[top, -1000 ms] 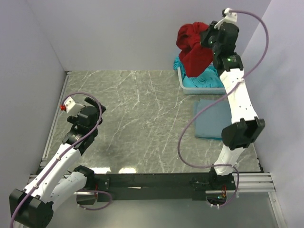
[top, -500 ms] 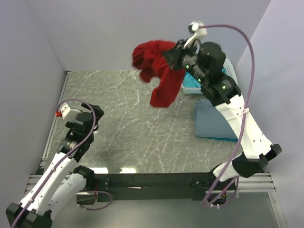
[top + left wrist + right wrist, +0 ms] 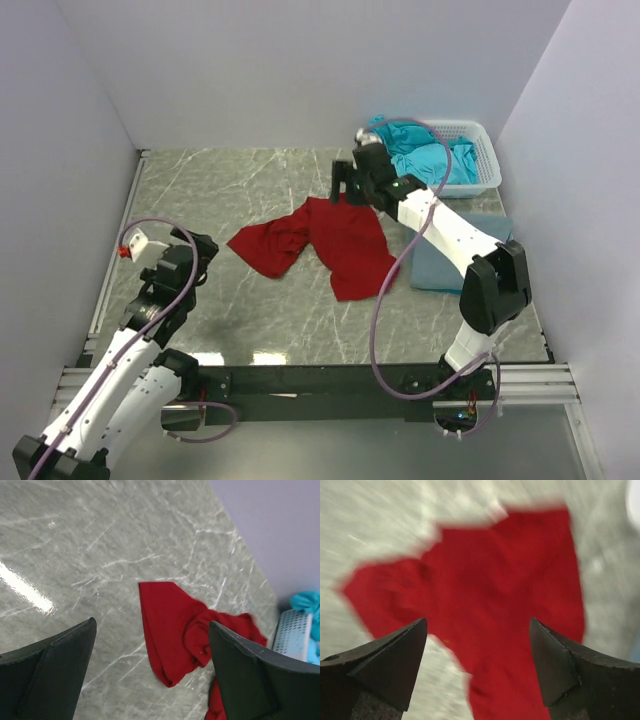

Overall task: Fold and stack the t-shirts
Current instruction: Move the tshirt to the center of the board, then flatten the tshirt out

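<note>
Over the left of the marble tabletop point(image 3: 250, 190), the left arm point(image 3: 130, 345) carries the left jaws spread wide and empty, facing the dark red t-shirt point(image 3: 335, 240), which lies loose and crumpled on the middle of the tabletop with one part bunched toward the left. The right arm point(image 3: 450, 228) reaches across so the right jaws hang over the shirt's far edge, spread apart with nothing between them. Further right, a muted grey-blue t-shirt point(image 3: 432, 268) lies folded flat, partly under that arm, and behind it the turquoise t-shirts point(image 3: 430, 160) sit heaped in the white basket point(image 3: 488, 150).
</note>
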{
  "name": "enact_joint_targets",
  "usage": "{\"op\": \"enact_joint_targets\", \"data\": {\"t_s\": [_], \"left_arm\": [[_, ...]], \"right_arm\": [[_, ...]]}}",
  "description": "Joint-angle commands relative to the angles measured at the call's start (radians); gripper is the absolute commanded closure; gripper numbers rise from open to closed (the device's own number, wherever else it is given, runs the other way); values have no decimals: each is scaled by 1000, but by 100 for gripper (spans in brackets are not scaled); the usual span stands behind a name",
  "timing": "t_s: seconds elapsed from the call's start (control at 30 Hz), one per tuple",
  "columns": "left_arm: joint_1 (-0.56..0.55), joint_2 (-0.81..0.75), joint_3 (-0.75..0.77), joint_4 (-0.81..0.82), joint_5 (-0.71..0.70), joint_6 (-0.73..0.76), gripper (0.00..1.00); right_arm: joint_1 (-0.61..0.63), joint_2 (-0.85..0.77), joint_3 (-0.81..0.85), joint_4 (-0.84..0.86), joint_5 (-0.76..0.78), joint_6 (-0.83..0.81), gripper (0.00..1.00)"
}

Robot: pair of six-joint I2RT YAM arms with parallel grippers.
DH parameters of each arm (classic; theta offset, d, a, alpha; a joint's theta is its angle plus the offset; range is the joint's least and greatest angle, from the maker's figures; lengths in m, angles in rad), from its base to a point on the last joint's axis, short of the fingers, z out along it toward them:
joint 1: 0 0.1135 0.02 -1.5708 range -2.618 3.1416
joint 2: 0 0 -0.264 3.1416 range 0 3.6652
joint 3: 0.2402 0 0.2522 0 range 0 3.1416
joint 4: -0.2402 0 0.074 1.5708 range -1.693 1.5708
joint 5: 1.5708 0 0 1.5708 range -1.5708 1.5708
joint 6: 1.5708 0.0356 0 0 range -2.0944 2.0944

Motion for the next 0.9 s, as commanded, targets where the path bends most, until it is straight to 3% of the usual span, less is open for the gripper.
{"op": "enact_joint_targets", "data": {"t_s": [0.0,0.27,0.4,0.57,0.73,0.87], "left_arm": [[3,57,-17,36,78,27,1],[3,214,-56,237,362,97,1],[2,365,-57,333,468,114,5],[2,525,7,309,373,80,10],[35,620,84,235,215,77,5],[101,707,139,255,272,134,5]], "right_arm": [[-2,-99,-129,41,65,8,11],[0,-330,-513,232,23,37,11],[0,-403,-627,256,21,67,11],[0,-454,-701,262,22,88,11],[0,-459,-727,246,-17,97,12],[0,-485,-762,242,1,108,12]]}}
